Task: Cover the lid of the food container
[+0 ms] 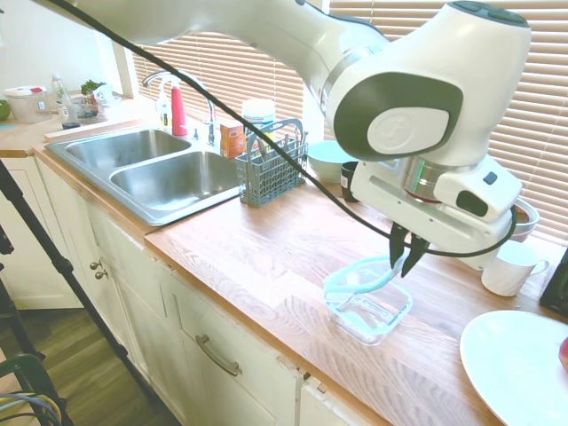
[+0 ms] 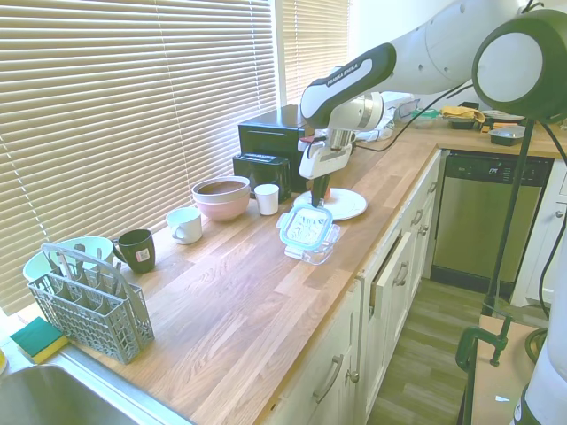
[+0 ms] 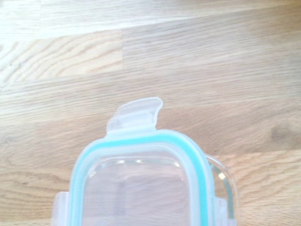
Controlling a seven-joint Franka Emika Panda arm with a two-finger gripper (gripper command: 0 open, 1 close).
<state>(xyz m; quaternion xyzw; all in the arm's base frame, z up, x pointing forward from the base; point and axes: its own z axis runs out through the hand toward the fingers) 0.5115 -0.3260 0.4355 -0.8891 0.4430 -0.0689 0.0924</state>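
Observation:
The lid (image 1: 362, 277), clear with a teal rim, hangs tilted over the food container (image 1: 371, 312), a clear glass dish on the wooden counter. Its far edge is raised and its near edge sits low over the dish. My gripper (image 1: 405, 264) is shut on the raised edge, with the fingers pointing down. From the other side, the lid (image 2: 307, 226) lies over the food container (image 2: 317, 247) below the gripper (image 2: 314, 203). In the wrist view the lid (image 3: 141, 179) and one snap tab fill the lower part, and the container's rim (image 3: 228, 181) peeks out beside it.
A white plate (image 1: 515, 364) and a white mug (image 1: 509, 267) sit close to the dish. A grey cutlery basket (image 1: 271, 164) stands by the sink (image 1: 169, 173). Along the blinds stand a pink bowl (image 2: 221, 197), mugs (image 2: 184, 224) and a black appliance (image 2: 275, 142).

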